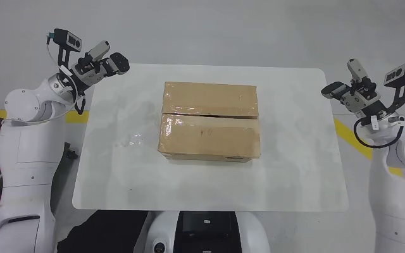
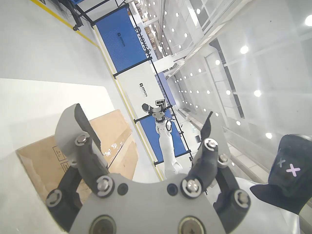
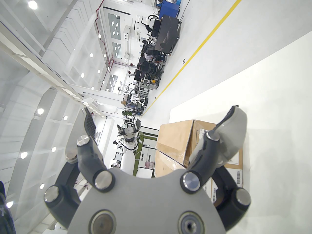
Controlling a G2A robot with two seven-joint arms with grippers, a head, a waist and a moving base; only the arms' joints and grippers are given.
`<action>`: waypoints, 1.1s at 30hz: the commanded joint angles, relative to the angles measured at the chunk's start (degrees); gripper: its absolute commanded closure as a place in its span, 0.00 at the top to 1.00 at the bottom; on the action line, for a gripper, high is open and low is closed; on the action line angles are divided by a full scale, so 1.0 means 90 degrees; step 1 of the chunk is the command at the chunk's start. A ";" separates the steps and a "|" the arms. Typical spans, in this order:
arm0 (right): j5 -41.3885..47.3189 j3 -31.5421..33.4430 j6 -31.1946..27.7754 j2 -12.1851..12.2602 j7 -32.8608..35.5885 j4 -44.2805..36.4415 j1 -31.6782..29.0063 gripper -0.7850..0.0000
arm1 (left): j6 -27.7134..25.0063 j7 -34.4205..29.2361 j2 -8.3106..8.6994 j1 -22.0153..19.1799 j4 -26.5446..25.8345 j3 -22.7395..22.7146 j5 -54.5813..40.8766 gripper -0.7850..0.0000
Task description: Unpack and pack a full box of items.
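One cardboard box (image 1: 209, 121) sits shut at the centre of the white table (image 1: 114, 171) in the top view. We see the left gripper (image 1: 109, 58) at the upper left of the frame and the right gripper (image 1: 343, 79) at the right edge, both well apart from it. In the left wrist view, the left gripper (image 2: 143, 113) is spread, with the box (image 2: 114, 132) beyond it. In the right wrist view, the right gripper (image 3: 160, 112) is likewise spread, with the box (image 3: 173, 137) beyond it.

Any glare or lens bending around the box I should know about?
Top view: a shiny patch on the table beside the box. Left wrist view: tape on the box glints, ceiling lamps flare. Right wrist view: the table edge bows from lens distortion.
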 commanded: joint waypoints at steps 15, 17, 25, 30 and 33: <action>-0.0014 -0.0062 0.0454 0.0032 0.0049 -0.0335 -0.0072 1.00 | 0.0000 0.0000 0.0000 0.0000 0.0000 0.0000 0.0000 1.00; -0.0017 -0.0082 0.0646 0.0043 0.0093 -0.0454 -0.0167 1.00 | 0.0000 0.0000 0.0000 0.0000 0.0000 0.0000 0.0000 1.00; -0.0122 -0.0240 0.1002 0.0059 0.0161 -0.0655 -0.0406 1.00 | 0.0000 0.0000 0.0000 0.0000 0.0000 0.0000 0.0000 1.00; -0.0122 -0.0240 0.1002 0.0059 0.0161 -0.0655 -0.0406 1.00 | 0.0000 0.0000 0.0000 0.0000 0.0000 0.0000 0.0000 1.00; -0.0122 -0.0240 0.1002 0.0059 0.0161 -0.0655 -0.0406 1.00 | 0.0000 0.0000 0.0000 0.0000 0.0000 0.0000 0.0000 1.00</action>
